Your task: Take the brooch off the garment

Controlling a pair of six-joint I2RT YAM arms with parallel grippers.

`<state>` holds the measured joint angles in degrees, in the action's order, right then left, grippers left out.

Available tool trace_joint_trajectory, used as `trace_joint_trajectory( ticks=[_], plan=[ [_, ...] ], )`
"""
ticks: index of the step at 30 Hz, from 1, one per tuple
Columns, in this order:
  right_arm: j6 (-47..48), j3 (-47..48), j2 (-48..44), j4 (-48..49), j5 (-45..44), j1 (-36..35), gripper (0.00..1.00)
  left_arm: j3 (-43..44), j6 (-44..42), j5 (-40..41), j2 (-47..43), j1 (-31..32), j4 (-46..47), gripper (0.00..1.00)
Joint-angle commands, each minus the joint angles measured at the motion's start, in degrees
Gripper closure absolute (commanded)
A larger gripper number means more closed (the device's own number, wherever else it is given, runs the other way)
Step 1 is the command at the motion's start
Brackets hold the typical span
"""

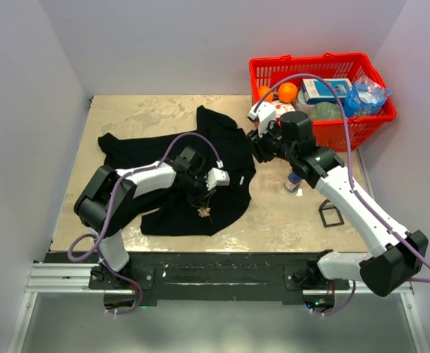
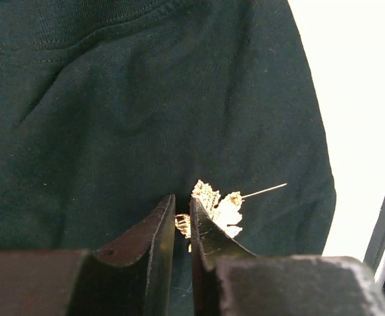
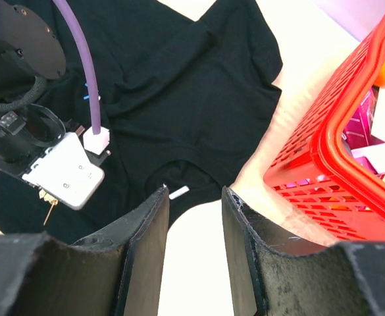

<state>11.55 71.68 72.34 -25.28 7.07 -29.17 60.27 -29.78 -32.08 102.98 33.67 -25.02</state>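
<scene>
left arm (image 1: 137,180) – bent low, jaws nearly closed | right arm (image 1: 347,195) – outstretched, jaws apart

One garment (image 1: 137,151) bears one brooch (image 1: 203,213). One red basket (image 1: 376,121) holds two oranges (image 1: 287,91). Two robot arms (image 1: 358,202) are in view

left gripper (image 2: 183,210) | over brooch (image 2: 222,208) (pin sticking out) | garment (image 2: 113,118) beneath
</scene>
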Motion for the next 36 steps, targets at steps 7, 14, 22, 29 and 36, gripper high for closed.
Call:
trace_joint_trajectory(
  ticks=[7,14,22,29,36],
  plan=[
    [-1.09,-1.81,-2.37,2.69,1.37,0.34,0.59,-1.38,2.27,8.07,-3.39,0.52,2.78,0.83],
    [-1.09,-2.07,-2.29,2.87,1.72,0.25,0.59,-2.88,5.61,13.00,-3.75,0.52,3.04,0.87],
    [-2.40,-5.50,-2.29,4.36,6.18,0.34,0.61,-1.74,14.12,7.30,-2.43,-1.06,1.72,1.00],
    [-6.45,-9.79,1.57,9.53,13.49,-2.82,0.61,1.69,20.37,-4.11,-4.28,-9.39,-0.12,1.00],
    [-13.90,-14.81,9.48,17.98,12.97,-8.80,0.61,1.52,22.40,-9.40,-4.54,-11.70,-0.47,1.00]
  ],
)
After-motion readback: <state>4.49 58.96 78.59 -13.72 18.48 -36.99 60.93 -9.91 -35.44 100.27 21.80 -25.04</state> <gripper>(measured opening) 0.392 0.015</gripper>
